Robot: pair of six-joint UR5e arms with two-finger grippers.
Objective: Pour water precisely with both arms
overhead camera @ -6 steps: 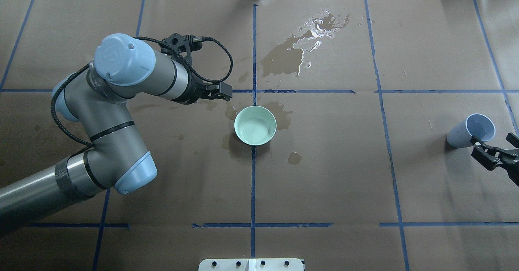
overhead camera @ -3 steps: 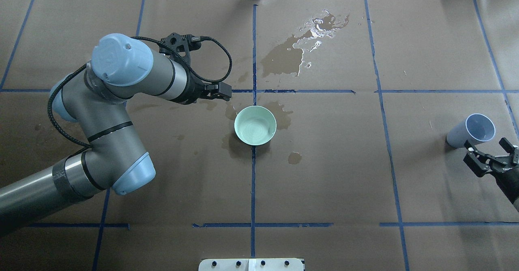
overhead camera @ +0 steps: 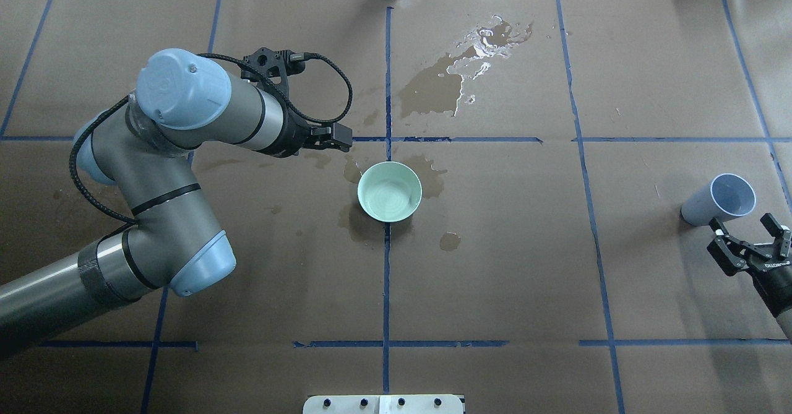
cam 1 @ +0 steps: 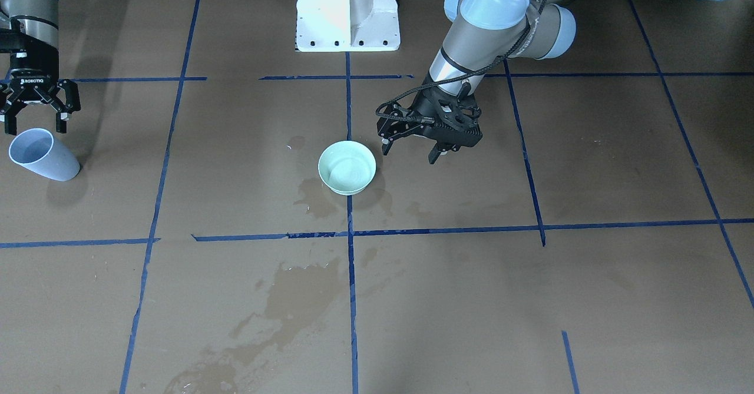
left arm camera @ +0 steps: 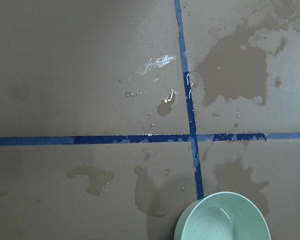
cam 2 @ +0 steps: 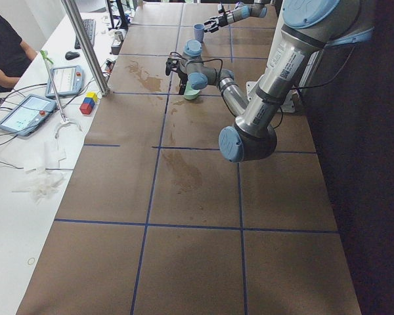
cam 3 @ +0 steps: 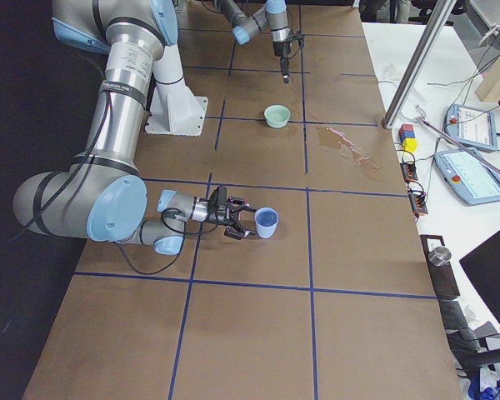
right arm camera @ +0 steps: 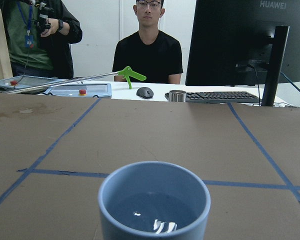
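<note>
Left gripper [cam 1: 409,151]: jaws apart, empty; hovers just beside bowl, on robot's left of it.
Bowl [overhead camera: 390,191]: pale green, upright, mid-tbl on tape line, just short of crossing. Can't tell if it holds any water.
Wet patches [overhead camera: 442,86]: big stain w/ glints beyond bowl; smaller ones round bowl's base.
Cup [overhead camera: 718,200]: blue-grey, upright, far right of tbl, well apart from bowl.
Water [right arm camera: 152,212]: in cup, shows as glints only.
Right gripper [overhead camera: 742,228]: jaws wide apart, just on robot's side of cup, not touching it.
Progress: early, in my judgement. Cup not gripped, no pour under way. Left to do: grip cup, carry to bowl, tilt.
Obstructions: only tape lines [overhead camera: 581,154] & stains lie btwn cup & bowl. Damp paper may let bowl slide.
</note>
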